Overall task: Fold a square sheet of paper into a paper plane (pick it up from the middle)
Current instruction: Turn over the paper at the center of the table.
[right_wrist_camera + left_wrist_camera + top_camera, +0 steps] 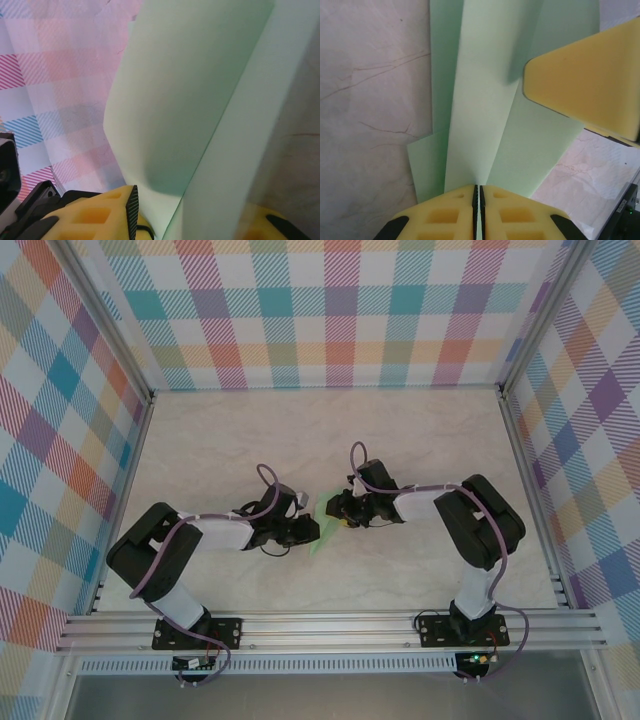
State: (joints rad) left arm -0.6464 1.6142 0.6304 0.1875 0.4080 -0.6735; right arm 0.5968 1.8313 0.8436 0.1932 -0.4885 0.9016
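The pale mint-green paper plane [325,521] is between my two grippers at the middle of the table. In the left wrist view the paper plane [485,100] runs away from my left gripper [478,192], whose yellow pads are shut on its centre crease. My left gripper [310,530] reaches it from the left. My right gripper [338,508] comes from the right. In the right wrist view the folded sheet [190,100] stands upright between the fingers of my right gripper [192,220], which are apart on either side of it. One right finger [585,85] rests over a wing.
The marble-patterned tabletop [300,440] is enclosed by checked walls [330,310] and aluminium posts. A metal rail [330,625] runs along the near edge, where both arm bases are bolted.
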